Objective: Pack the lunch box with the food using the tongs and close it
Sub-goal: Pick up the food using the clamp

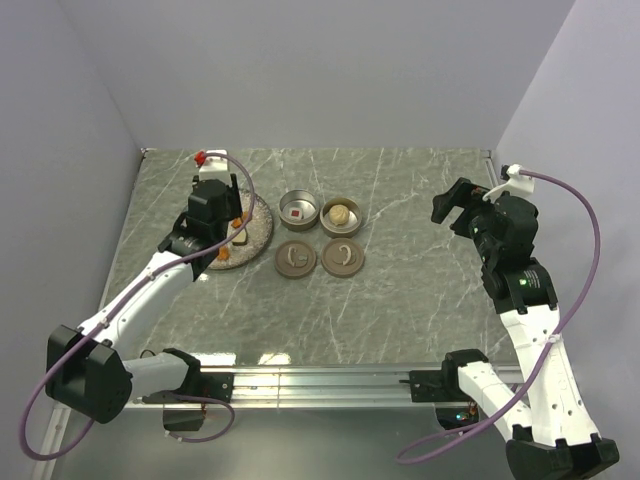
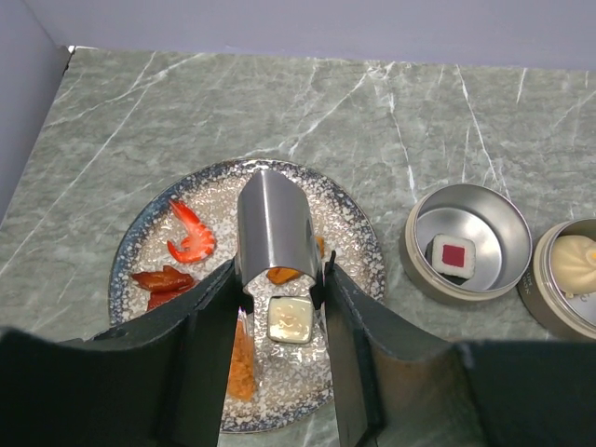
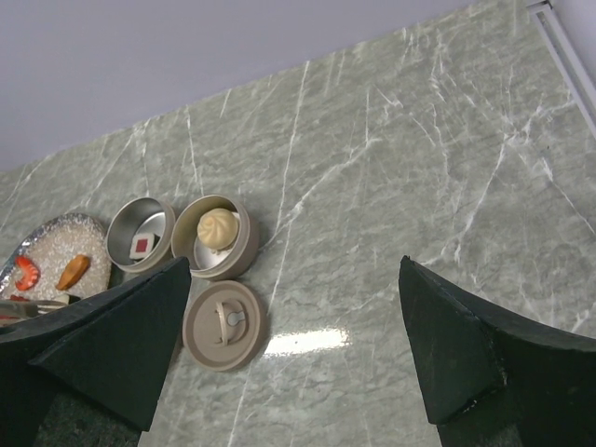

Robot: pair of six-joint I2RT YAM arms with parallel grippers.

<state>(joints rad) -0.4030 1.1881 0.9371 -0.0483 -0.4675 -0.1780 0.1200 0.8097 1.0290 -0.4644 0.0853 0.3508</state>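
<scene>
In the left wrist view my left gripper (image 2: pixel 281 284) is shut on the silvery tongs (image 2: pixel 275 219), its dark fingers (image 2: pixel 209 326) pressed on the two arms. It hangs over the speckled plate (image 2: pixel 349 219). A white square piece of food (image 2: pixel 290 319) lies on the plate below the tongs. A red shrimp (image 2: pixel 191 237), red strips (image 2: pixel 163 282) and orange pieces (image 2: pixel 240 358) also lie on the plate. The lunch box is two open round tins: one (image 2: pixel 507 219) holds a white square with a red centre (image 2: pixel 453 253), the other (image 1: pixel 341 215) a pale bun (image 3: pixel 218 228). My right gripper (image 1: pixel 455 210) is open and empty.
Two tan lids (image 1: pixel 296 259) (image 1: pixel 343 257) lie flat in front of the tins. Grey walls enclose the marble table on the left, back and right. A metal rail (image 1: pixel 320 380) runs along the near edge by the arm bases.
</scene>
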